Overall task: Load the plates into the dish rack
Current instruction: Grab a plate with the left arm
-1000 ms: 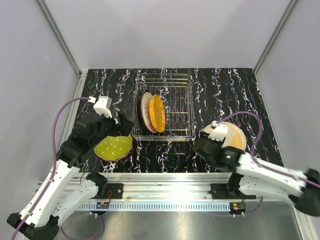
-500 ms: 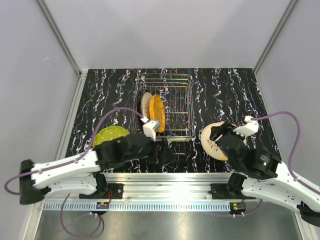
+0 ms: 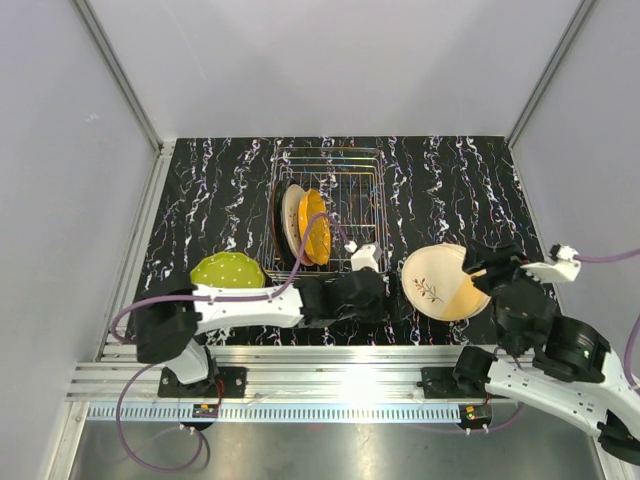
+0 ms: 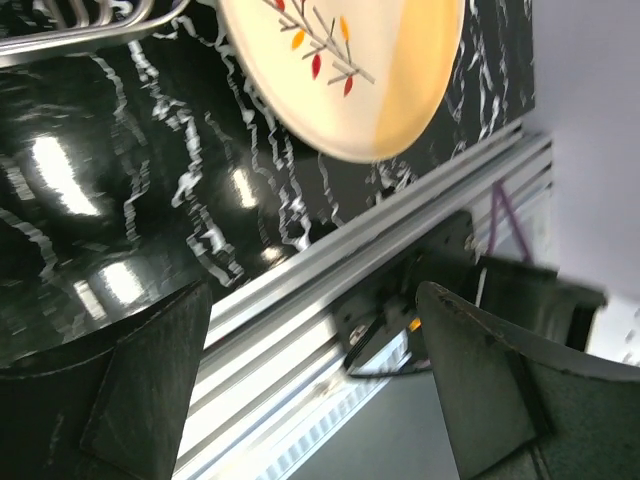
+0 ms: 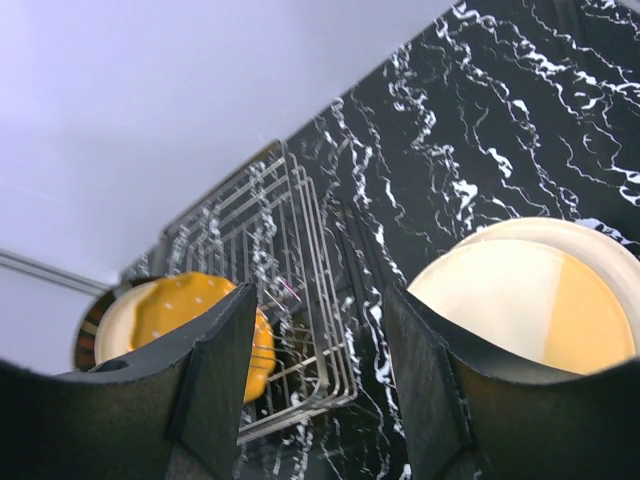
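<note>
Left gripper point(image 4: 312, 300): fingers seen spread, nothing held.
Right gripper point(image 5: 318, 310): spread, empty.
Cream plate point(image 4: 350, 70): glossy, cut off at the top.
Dish rack point(image 3: 360, 170): thin wire.

Cream plate point(image 3: 446, 282) — orange band, leaf sprig, yellow-green plate point(image 3: 227, 270) white-dotted, orange plate point(image 3: 316, 226) white-dotted, black table point(image 3: 200, 200) — white veining

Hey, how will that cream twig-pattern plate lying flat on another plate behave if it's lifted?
The cream plate looks rigid and glazed: probably stiff, slippery and breakable. Lying flat on another plate, its low rim likely offers little grip, and a push would probably slide it, not tip it.
</note>
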Robot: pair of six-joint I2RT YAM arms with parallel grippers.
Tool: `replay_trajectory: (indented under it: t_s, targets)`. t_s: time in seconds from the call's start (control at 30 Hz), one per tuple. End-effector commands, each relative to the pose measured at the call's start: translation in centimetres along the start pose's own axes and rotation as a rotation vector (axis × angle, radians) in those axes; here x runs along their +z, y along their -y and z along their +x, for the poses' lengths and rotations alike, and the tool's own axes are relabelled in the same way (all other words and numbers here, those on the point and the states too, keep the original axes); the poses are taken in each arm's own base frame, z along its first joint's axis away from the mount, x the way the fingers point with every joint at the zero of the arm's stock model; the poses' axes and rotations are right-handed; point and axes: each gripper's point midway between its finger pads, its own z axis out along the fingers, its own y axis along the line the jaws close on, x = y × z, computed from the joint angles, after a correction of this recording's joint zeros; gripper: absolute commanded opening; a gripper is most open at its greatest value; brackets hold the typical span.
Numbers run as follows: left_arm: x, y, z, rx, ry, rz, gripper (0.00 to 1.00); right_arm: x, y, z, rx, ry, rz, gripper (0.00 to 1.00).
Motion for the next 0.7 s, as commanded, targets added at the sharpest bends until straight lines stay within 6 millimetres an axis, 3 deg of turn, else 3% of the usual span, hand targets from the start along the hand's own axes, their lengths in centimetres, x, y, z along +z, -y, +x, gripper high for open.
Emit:
replay_trajectory:
  t_s: [0.0,0.17,0.33,0.47,0.67]
  targets:
    - [1.9,2.9,-2.3,-0.148,0.102,0.057,0.86,-0.3,0.3,-2.5,0.052,0.087,-0.02,0.6]
    - [5.2,2.7,-2.3,-0.168,0.103,0.0,0.86,-0.4,0.4,-2.9,0.031,0.093,-0.031,0.6]
    - [8.3,0.8,-1.7,-0.205,0.082,-0.044,0.86,-0.5,0.3,-3.1,0.029,0.094,-0.041,0.61]
    - [10.0,-0.9,-2.6,-0.237,0.09,-0.079,0.86,-0.7,0.5,-3.4,0.042,0.104,-0.053,0.61]
    - [11.2,-1.7,-4.7,-0.243,0.155,-0.109,0.82,-0.8,1.0,-3.9,0.035,0.123,-0.049,0.61]
